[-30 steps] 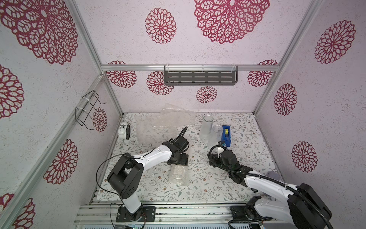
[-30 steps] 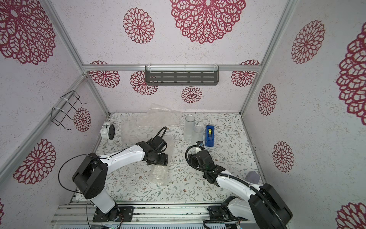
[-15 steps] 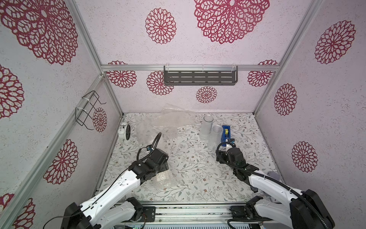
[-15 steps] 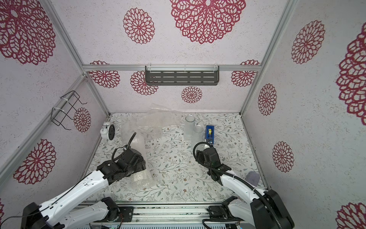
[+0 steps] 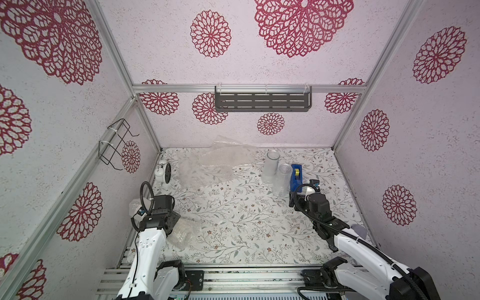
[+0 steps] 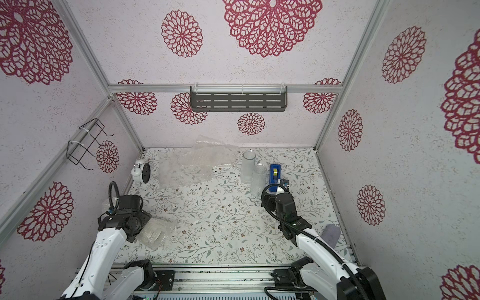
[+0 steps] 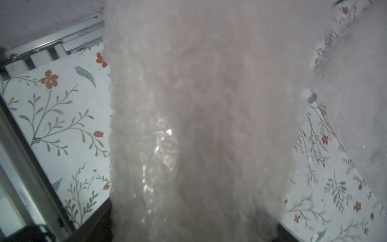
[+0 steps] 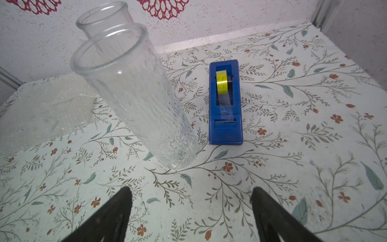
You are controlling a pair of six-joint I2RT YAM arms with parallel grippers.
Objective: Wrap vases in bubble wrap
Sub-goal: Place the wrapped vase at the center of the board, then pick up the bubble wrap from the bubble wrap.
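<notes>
A bundle of crinkly bubble wrap (image 5: 183, 232) sits at the front left, and my left gripper (image 5: 176, 224) is shut on it. What it holds inside is hidden. This bundle (image 7: 196, 125) fills the left wrist view between the dark jaws. Two bare vases stand at the back right: a frosted glass cylinder (image 5: 271, 165) and, just in front, a clear ribbed glass (image 5: 282, 180). My right gripper (image 8: 190, 197) is open and empty, well above the table a short way before the ribbed glass (image 8: 136, 94). Loose bubble wrap sheets (image 5: 207, 166) lie at the back.
A blue tape dispenser (image 5: 296, 174) stands right beside the ribbed glass. A white alarm clock (image 5: 162, 170) sits by the left wall. A wire rack (image 5: 115, 141) hangs on that wall, a grey shelf (image 5: 262, 102) on the back wall. A greyish object (image 5: 359, 230) lies front right.
My left arm has drawn back from the middle to the front left, taking the wrapped bundle along. My right gripper has moved up and to the right and opened wider.
</notes>
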